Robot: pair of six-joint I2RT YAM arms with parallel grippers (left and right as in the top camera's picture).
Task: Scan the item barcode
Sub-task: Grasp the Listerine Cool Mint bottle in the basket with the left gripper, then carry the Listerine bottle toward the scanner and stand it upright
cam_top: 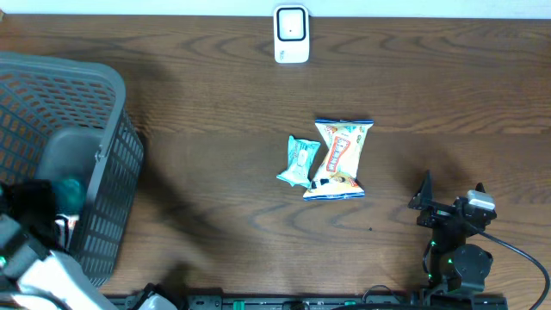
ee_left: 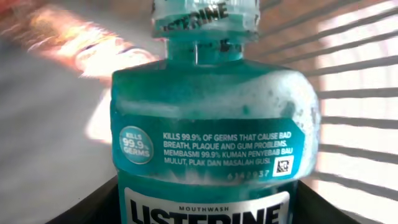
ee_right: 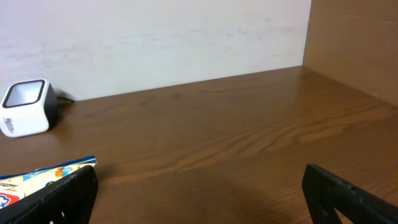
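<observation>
A teal Listerine mouthwash bottle (ee_left: 205, 124) fills the left wrist view, its label facing the camera and a small square code (ee_left: 283, 165) at the label's right end. My left gripper (ee_left: 202, 208) is shut on it, with a dark finger (ee_left: 93, 208) against each side. From overhead the bottle (cam_top: 69, 191) shows inside the grey basket (cam_top: 112, 164) at the left. The white scanner (cam_top: 291, 34) stands at the table's far edge, well away from the bottle. My right gripper (cam_top: 450, 194) rests open at the front right, nothing between its fingers (ee_right: 68, 193).
A yellow and blue snack bag (cam_top: 338, 159) and a small teal packet (cam_top: 300, 162) lie side by side mid-table. The snack bag's corner (ee_right: 37, 174) shows by my right gripper's left finger. The scanner (ee_right: 26, 107) sits against the white back wall. Basket slats surround the bottle.
</observation>
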